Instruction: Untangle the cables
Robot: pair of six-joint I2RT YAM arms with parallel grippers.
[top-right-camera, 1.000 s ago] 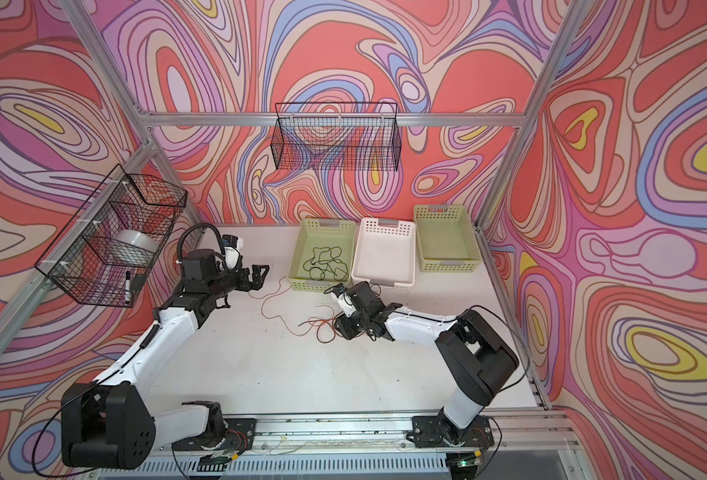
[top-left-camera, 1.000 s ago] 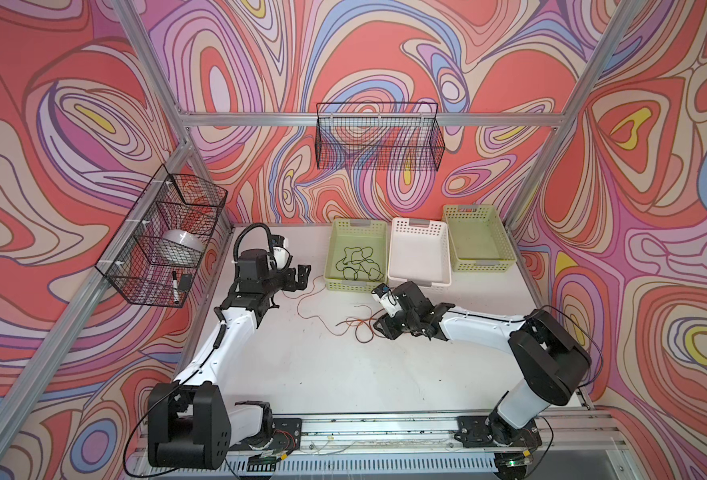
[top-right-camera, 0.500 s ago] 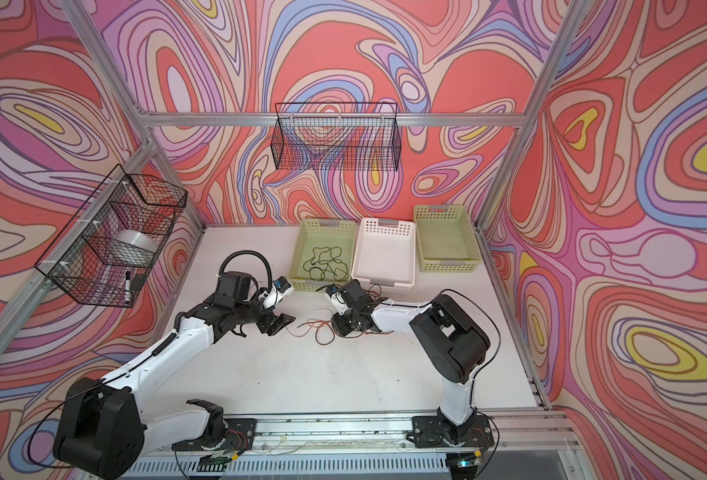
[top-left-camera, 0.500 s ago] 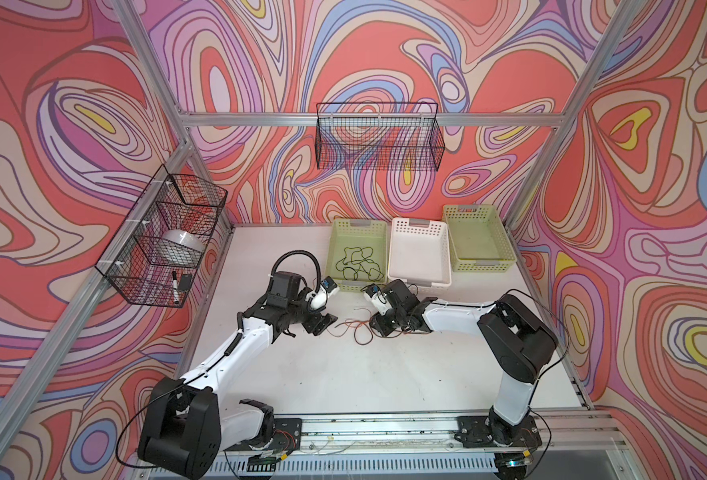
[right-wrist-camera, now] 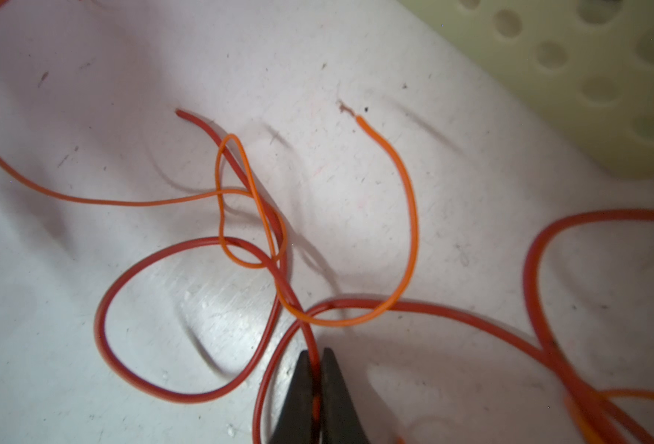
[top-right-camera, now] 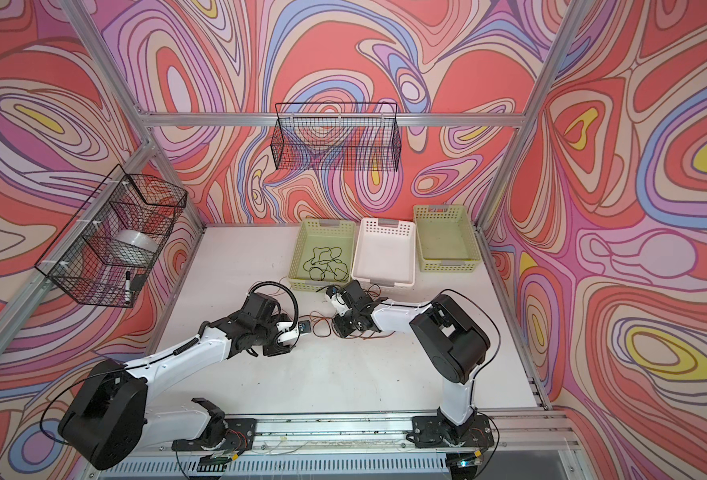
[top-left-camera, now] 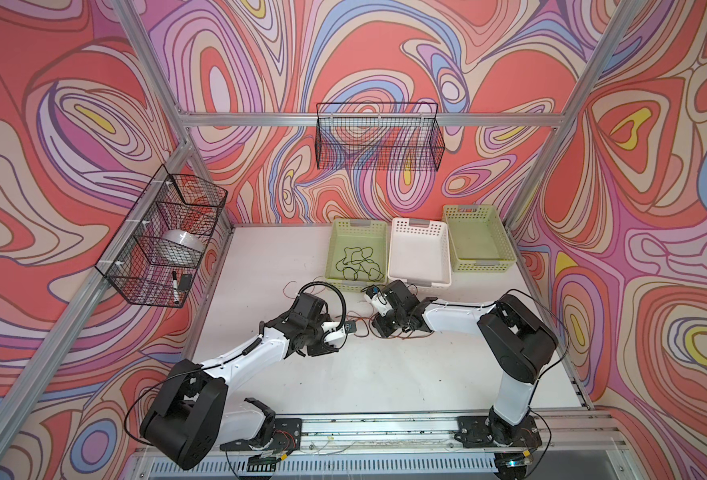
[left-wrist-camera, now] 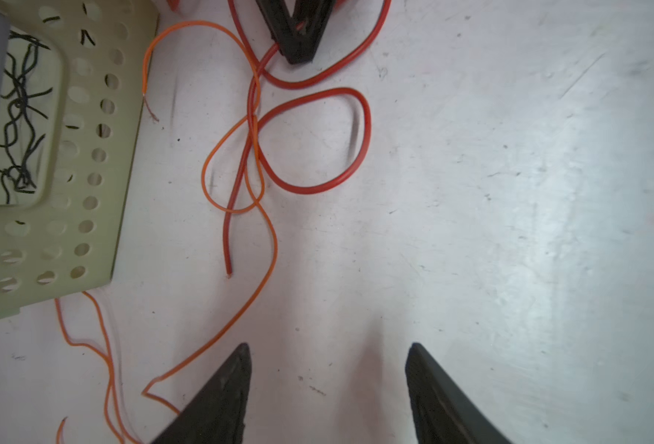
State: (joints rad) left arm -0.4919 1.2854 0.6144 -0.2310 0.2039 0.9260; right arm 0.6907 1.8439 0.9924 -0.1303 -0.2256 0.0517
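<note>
Two cables lie tangled on the white table: a thicker red one (left-wrist-camera: 364,127) (right-wrist-camera: 102,326) and a thin orange one (left-wrist-camera: 272,246) (right-wrist-camera: 414,230), looped through each other. In both top views the tangle (top-left-camera: 364,328) (top-right-camera: 320,326) sits between the two grippers. My right gripper (right-wrist-camera: 316,351) (top-left-camera: 385,329) is shut on the red cable just below the crossing. Facing it, my left gripper (left-wrist-camera: 328,348) (top-left-camera: 344,331) stands open over bare table, with the orange cable passing beside one finger (left-wrist-camera: 237,369). A dark cable (top-left-camera: 358,266) lies coiled in the green basket (top-left-camera: 358,226).
A white basket (top-left-camera: 420,224) and a second green basket (top-left-camera: 474,210) stand along the back of the table. Wire baskets hang on the left wall (top-left-camera: 165,232) and the back wall (top-left-camera: 379,141). The first green basket's corner (left-wrist-camera: 87,269) is close to the tangle.
My left arm swung from the back left to the tangle, its jaws narrowing. My right gripper closed on the red cable and sank slightly towards the table.
</note>
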